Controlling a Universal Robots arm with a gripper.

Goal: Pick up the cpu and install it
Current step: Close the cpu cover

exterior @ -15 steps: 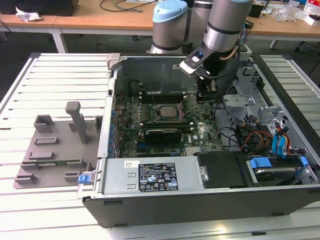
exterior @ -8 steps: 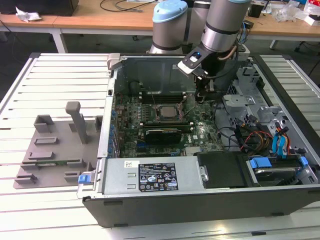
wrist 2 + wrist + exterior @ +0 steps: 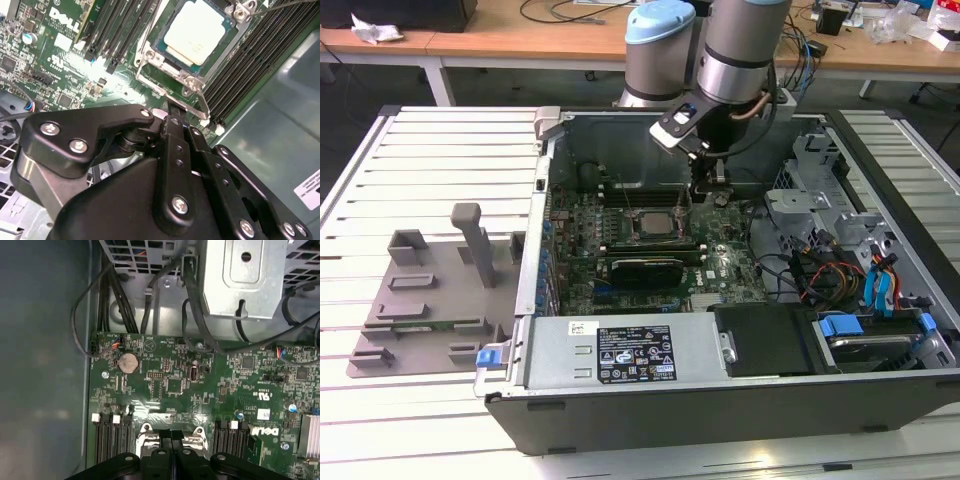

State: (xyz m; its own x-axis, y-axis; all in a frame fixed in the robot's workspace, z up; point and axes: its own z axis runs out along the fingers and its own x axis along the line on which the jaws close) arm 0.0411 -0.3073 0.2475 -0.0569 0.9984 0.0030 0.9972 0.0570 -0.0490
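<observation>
Slatted desk [image 3: 430, 140] carried the open case [image 3: 720, 410]; cpu [image 3: 192, 32] lay in its socket [image 3: 150, 55]; fingers [image 3: 165, 440] closed, empty, hovered near; seating judged to need level, gentle contact.

- The cpu [image 3: 197, 31], pale silver top up, lies inside the metal-framed socket [image 3: 165, 75].
- The black pincer [image 3: 173, 109], closed on nothing, hangs near the socket's edge, the cpu at its 12 o'clock.
- Black memory slots [image 3: 260, 55] on the green motherboard [image 3: 60, 75] flank the socket at 3 and 9 o'clock.
</observation>
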